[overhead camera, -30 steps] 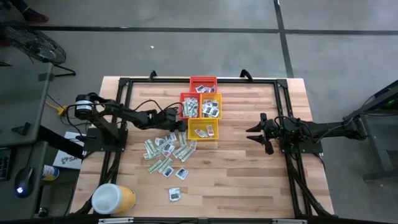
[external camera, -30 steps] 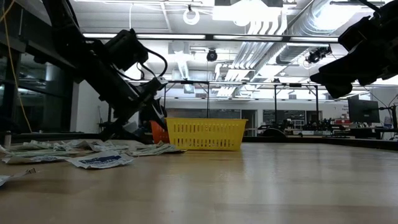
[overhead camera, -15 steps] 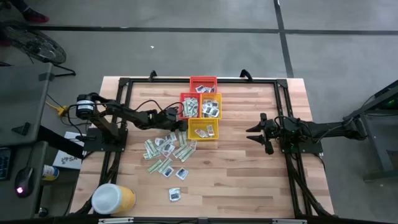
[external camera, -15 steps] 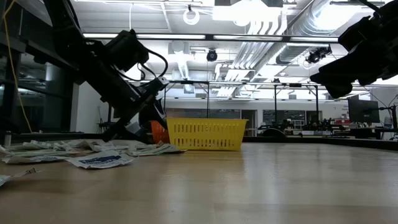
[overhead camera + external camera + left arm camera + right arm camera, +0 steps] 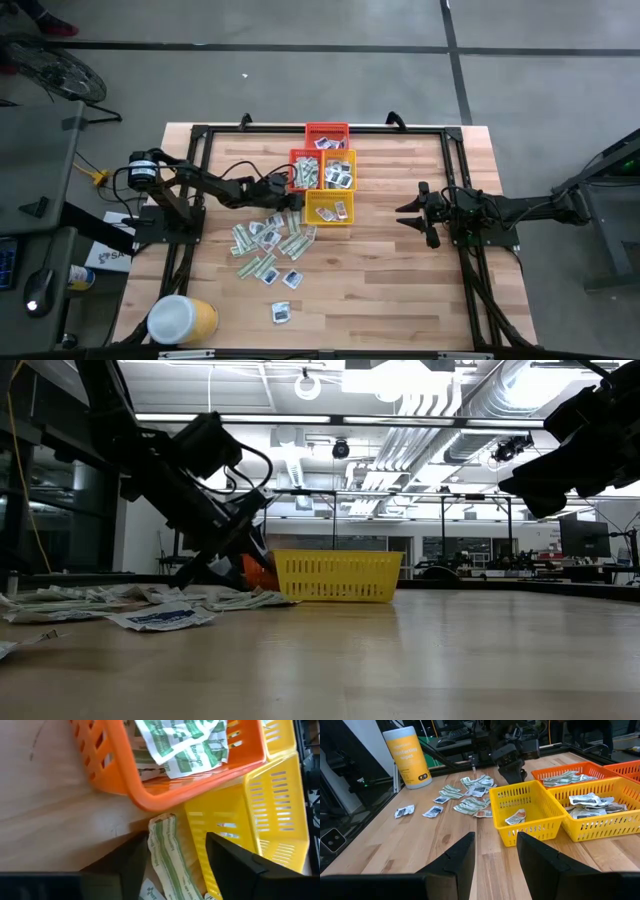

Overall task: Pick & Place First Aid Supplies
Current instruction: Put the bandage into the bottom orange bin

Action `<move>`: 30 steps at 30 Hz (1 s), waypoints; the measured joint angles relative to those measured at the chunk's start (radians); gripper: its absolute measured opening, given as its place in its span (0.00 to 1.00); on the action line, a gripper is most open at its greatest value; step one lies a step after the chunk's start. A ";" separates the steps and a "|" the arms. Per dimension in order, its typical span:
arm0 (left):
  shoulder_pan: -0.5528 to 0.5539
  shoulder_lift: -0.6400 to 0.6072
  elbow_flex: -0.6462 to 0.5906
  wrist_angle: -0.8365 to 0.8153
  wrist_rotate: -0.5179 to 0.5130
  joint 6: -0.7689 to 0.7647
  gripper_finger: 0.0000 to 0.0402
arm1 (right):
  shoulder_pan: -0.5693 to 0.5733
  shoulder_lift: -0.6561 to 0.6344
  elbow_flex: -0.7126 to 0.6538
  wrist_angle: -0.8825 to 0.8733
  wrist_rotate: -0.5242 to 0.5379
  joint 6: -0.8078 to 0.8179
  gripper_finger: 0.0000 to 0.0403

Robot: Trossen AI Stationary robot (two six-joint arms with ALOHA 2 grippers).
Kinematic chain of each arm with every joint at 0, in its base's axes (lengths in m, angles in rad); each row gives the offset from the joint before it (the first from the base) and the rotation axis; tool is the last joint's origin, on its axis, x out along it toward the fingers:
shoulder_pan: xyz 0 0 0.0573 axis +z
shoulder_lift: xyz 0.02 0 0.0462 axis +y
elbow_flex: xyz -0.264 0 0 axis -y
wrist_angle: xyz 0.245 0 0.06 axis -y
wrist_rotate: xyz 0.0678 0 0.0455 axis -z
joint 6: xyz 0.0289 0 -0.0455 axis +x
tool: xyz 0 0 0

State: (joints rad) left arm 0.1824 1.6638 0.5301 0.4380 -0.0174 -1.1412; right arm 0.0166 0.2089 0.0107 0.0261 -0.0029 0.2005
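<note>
**Op:** Right, left tool [image 5: 290, 192] is low on the worktop [image 5: 400, 280], at the near corner of the orange basket [image 5: 165, 780] where it meets the front yellow basket [image 5: 327, 208]. Through the left wrist view I see a green-and-white strip [image 5: 167, 855] lying between my two fingers [image 5: 235, 862]; jaws stand moderately apart on either side of it. I can't confirm the pads are touching it, so I log the tool as apart, not gripping.

**Spotter:** And the right one?

**Op:** Right tool [image 5: 412, 213] hangs off the worktop well clear of the baskets, fingers spread, waiting.

**Spotter:** How would you take that strip?

**Op:** My judgement: close slowly across its narrow width, keep the tips flat to the wood so the thin packet doesn't slide out. The orange rim is just beside the strip, so I'd watch one finger doesn't snag the slotted wall and shove the basket.

**Spotter:** Materials?

**Op:** Packets look like crinkly paper or foil, flat and limp; likely to buckle under a pinch. Baskets are rigid slotted plastic. Worktop is planked wood, smooth.

**Spotter:** Rest of the supplies?

**Op:** Loose pile of packets [image 5: 268, 243] on the worktop in front of the baskets, one stray packet [image 5: 282, 314] nearer the front edge. Several already lie in the orange, yellow and red basket [image 5: 326, 135] compartments. Yellow tub [image 5: 182, 319] stands at the front left corner.
</note>
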 joint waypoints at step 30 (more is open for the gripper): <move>0.000 -0.017 -0.004 -0.050 0.038 0.021 0.00 | 0.000 0.000 0.000 0.000 0.000 0.000 0.35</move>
State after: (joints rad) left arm 0.1826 1.6463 0.5259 0.3882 0.0207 -1.1206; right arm 0.0166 0.2089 0.0109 0.0261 -0.0030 0.2006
